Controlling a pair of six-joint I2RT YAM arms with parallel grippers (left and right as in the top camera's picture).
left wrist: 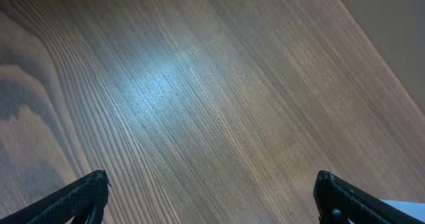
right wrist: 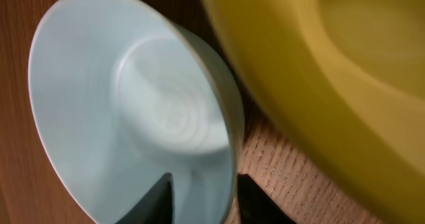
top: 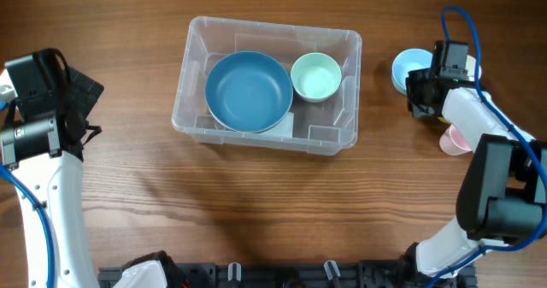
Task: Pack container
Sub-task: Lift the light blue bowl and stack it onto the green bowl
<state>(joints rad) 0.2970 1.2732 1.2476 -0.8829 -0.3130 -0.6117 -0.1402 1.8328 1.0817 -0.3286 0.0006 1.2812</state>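
The clear plastic container (top: 192, 83) stands at the table's centre. Inside it lie a large blue bowl (top: 248, 90) and a small mint bowl (top: 316, 75). To its right, a light blue bowl (top: 408, 64) rests on the wood. My right gripper (top: 419, 81) is over that bowl's edge. In the right wrist view the right gripper (right wrist: 202, 181) straddles the light blue bowl (right wrist: 119, 104), one finger inside and one outside the wall, closing on it. My left gripper (left wrist: 212, 201) hangs wide open over bare wood at the far left, holding nothing.
A yellow bowl (right wrist: 332, 71) sits right beside the light blue bowl, mostly hidden under the right arm in the overhead view. A pink cup (top: 453, 140) stands just nearer the front. The left arm (top: 38, 108) is by the left table edge.
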